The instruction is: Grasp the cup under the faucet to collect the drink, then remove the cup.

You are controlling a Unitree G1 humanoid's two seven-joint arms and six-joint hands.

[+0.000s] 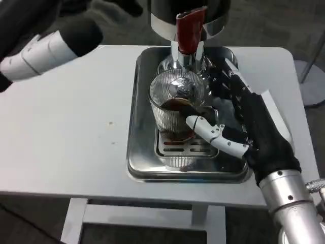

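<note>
Fingers [216, 134] of the right hand [244, 127] wrap the ribbed glass cup [176, 104]: one white finger crosses its near right side low down, dark ones reach round the far right. Looks like a hold, contact on the far side partly hidden. Cup stands upright on the slotted drip grate [183, 147], directly below the faucet [189, 38] with the red lever, so the stream drops into its mouth. Dark drink sits in the lower part, so filling seems underway or done; can't tell if liquid is running. Holding low and from the right keeps the hand out from under the spout. Steel tray [139, 127] surrounds the grate, raised rim all round; cup must lift over that rim or slide only within it. Spout hangs close above the cup mouth, little headroom, so exit is likely toward the near or right side. Bench [76, 142] left of tray is open white surface. Left hand [35, 53] is raised at far left, apart from everything; its fingers too blurred to tell.
</note>
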